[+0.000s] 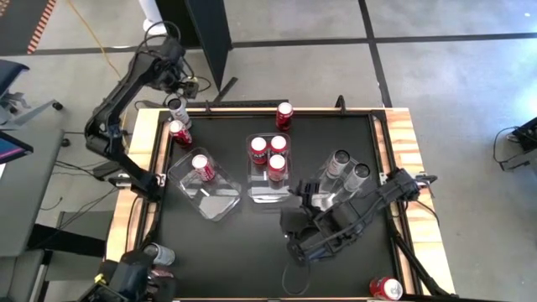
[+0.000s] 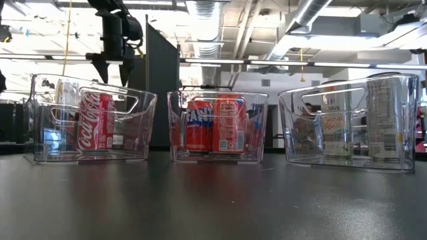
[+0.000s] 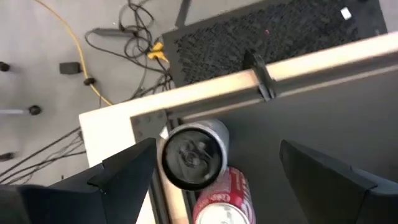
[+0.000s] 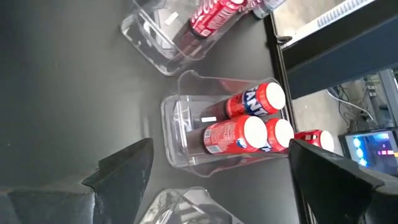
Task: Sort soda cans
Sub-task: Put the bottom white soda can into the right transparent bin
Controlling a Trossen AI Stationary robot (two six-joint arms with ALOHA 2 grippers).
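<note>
My left gripper (image 1: 174, 84) hangs open over the table's far left corner, above an upright silver soda can (image 3: 194, 154) and a red one (image 3: 225, 200) beside it; its fingers (image 3: 127, 165) stand apart from both. My right gripper (image 4: 221, 146) is open and holds nothing, above the mat near the right bin (image 1: 323, 191). Three clear bins stand in a row. The left bin (image 1: 220, 200) holds one red can (image 1: 202, 168), the middle bin (image 1: 267, 191) three red cans (image 4: 245, 118), the right bin two silver cans (image 1: 348, 168).
Loose cans stand on the mat: a red one (image 1: 284, 115) at the far edge, a red one (image 1: 386, 289) at the near right corner, a silver one (image 1: 158, 254) at the near left. A flat wooden border (image 3: 311, 62) frames the table.
</note>
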